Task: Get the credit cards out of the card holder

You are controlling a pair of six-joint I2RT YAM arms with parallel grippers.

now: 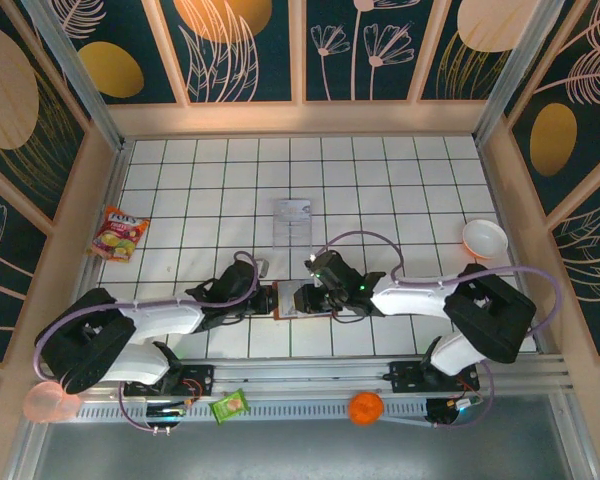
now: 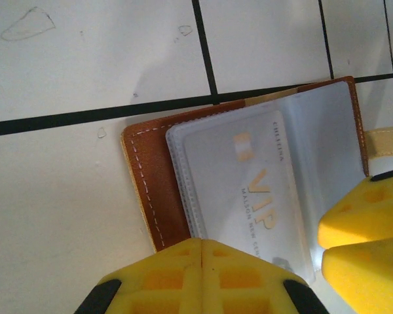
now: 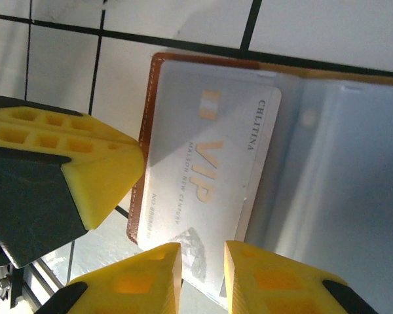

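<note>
On white tiles (image 2: 85, 65) the brown card holder (image 2: 150, 183) lies open (pale VIP card (image 2: 249, 190) inside), left tool (image 2: 202, 248) together, right tool (image 3: 203, 255) apart.

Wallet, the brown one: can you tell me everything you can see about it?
The wallet is brown leather with pale stitching along its edge. It lies open and flat on the white tiled table, and you can see clear plastic sleeves inside. A pale card with gold VIP letters sits on the inside. The shut left gripper is at one edge and seems to be pressing it down. The right gripper, slightly open, hovers over the card's end.
</note>
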